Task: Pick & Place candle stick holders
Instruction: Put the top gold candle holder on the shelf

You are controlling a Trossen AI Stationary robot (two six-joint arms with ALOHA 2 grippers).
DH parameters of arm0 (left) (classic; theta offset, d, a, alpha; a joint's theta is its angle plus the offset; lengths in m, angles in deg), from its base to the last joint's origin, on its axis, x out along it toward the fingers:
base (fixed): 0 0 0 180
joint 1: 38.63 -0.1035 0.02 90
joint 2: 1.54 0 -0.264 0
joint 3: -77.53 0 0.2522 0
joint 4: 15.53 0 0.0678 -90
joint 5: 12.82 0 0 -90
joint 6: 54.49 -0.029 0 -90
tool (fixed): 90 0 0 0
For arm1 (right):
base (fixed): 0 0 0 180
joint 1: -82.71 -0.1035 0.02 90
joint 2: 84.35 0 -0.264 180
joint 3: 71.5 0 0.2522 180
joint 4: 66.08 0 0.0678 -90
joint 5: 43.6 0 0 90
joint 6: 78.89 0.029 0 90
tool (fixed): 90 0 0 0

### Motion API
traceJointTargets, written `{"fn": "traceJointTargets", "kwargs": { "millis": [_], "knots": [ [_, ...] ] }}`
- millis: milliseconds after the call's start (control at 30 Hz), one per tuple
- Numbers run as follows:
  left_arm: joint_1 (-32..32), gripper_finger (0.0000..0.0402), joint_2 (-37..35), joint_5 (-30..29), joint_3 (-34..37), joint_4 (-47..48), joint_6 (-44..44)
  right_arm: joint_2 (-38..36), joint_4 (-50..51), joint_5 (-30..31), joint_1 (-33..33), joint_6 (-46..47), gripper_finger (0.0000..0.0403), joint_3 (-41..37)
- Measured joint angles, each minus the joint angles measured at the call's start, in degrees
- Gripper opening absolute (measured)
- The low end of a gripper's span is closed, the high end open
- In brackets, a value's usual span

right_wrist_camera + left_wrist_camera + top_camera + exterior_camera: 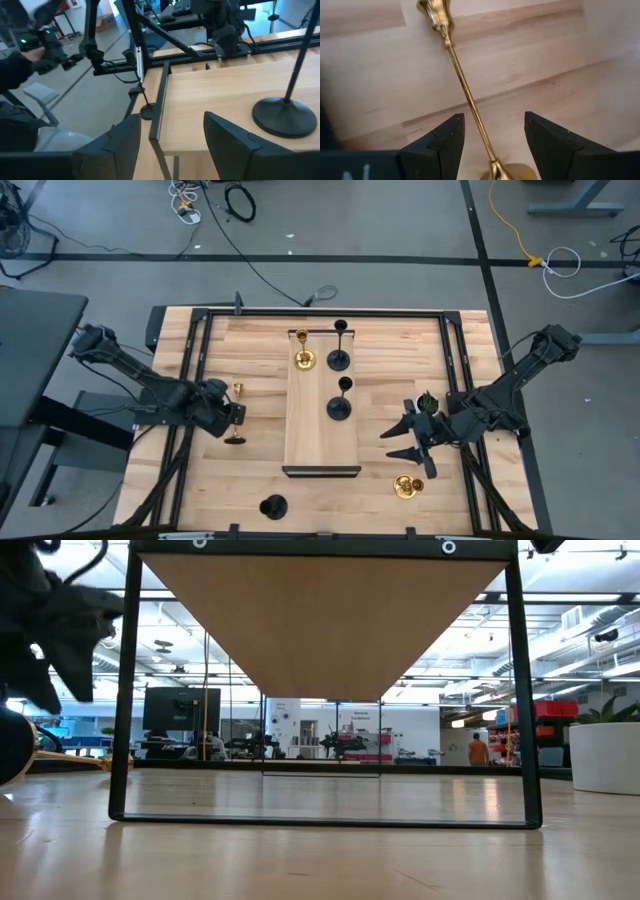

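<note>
Left gripper (pixel 236 412) hovers low and right gripper (pixel 407 442) hovers high, jaws parted.

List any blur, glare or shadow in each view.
High view: even light, sharp; the gold holder glints. Low view: the board's underside is shaded and the dark arm is soft. Left wrist view: a gold holder between the left gripper's fingers is blurred. Right wrist view: slightly soft throughout.

Bright even overhead light, soft shadows, blurred near shapes at table-top level.
</note>
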Motion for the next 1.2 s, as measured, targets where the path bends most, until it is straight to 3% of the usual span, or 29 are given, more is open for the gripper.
{"fn": "traceJointTargets", "kwargs": {
  "millis": [333, 633, 967, 1200],
  "knots": [
    [-4.8, 0.0208, 0.0, 1.9, 8.2, -9.6, 0.3, 0.0, -0.1, 0.0, -0.2, 0.0, 0.0217, 0.0],
    [-8.1, 0.0208, 0.0, 3.0, 12.0, -11.6, -0.2, 0.0, -0.1, 0.0, -0.2, 0.0, 0.0217, 0.0],
    [-10.8, 0.0206, -0.1, 3.4, 17.5, -20.4, -2.4, 0.0, -0.1, 0.0, -0.2, -0.2, 0.0217, 0.0],
    [-12.3, 0.0141, -0.1, 4.7, 17.5, -19.6, -4.1, 0.0, 0.0, 0.0, -0.2, -0.2, 0.0217, 0.0]
  ]
}}
